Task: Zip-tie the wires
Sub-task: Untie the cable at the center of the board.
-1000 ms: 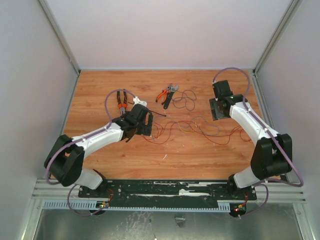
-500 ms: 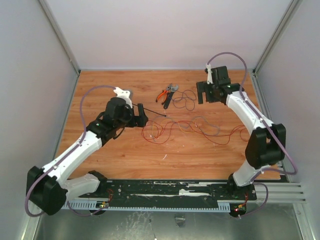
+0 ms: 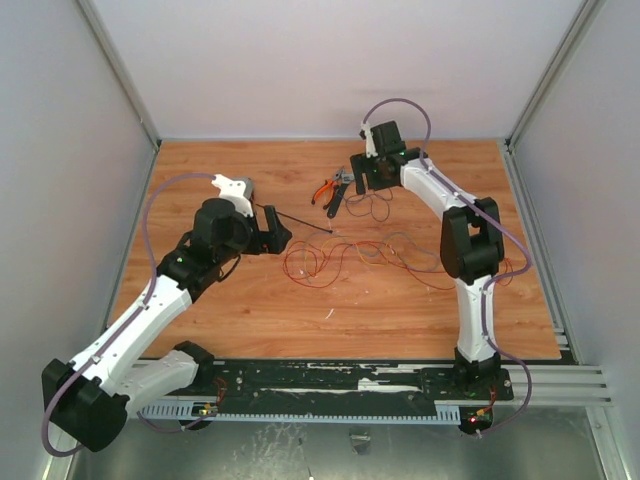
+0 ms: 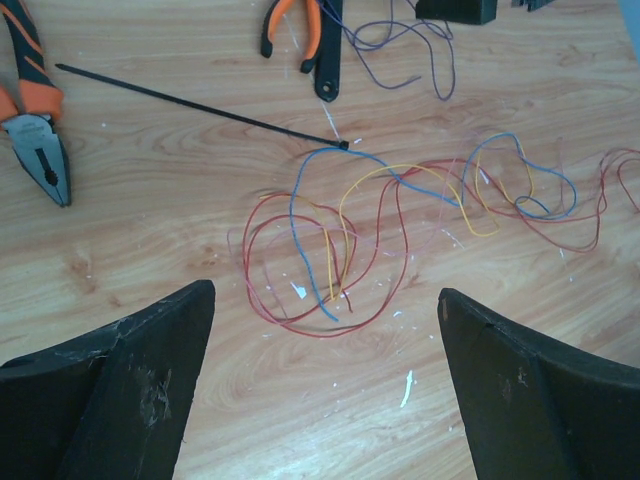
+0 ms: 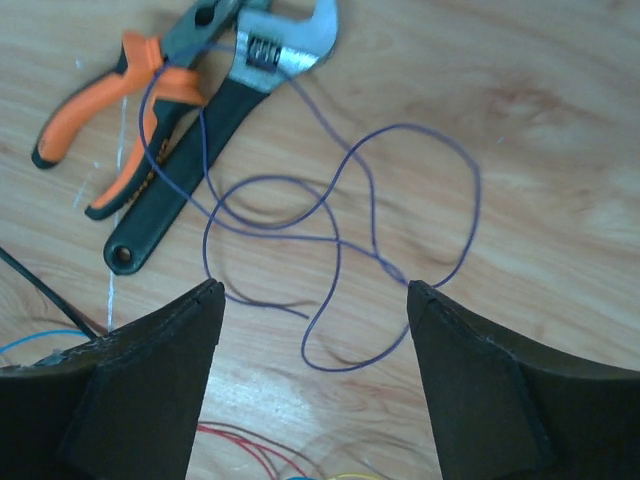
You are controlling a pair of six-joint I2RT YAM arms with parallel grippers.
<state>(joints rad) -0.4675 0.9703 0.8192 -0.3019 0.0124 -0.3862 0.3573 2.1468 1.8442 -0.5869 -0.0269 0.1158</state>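
Wooden surface (image 3: pixel 250 305), top view, read left to right.

Left pliers (image 4: pixel 35 140): orange and black grips, lying flat at the far left of the left wrist view, nose pointing near. They were not seen in the top view, where the left arm covered that spot.

Left end effector (image 3: pixel 277 233): over the left half of the surface, pointed right. Fingers spread wide, nothing between them. In its wrist view the end effector (image 4: pixel 325 290) stood above the left loops of the wires, not touching them.

Zip tie (image 4: pixel 200 107): flat on the surface, straight, running from far-left to near-right, just right of the left end effector in the top view. Its right end lay at a bend in a blue strand; contact there could not be judged.

Wires (image 3: pixel 380 250): a loose tangle spread across the middle of the surface towards the right. Mostly red, with blue, yellow and orange strands, all unbundled.

Far pliers (image 5: pixel 145 135) and wrench (image 5: pixel 175 190): side by side at far centre, touching or nearly so.

Purple strand (image 5: pixel 420 128): looped on the surface, crossing over the far pliers and wrench.

Right end effector (image 3: pixel 362 172): at far centre, above the purple strand. Fingers (image 5: pixel 150 390) apart, nothing held.
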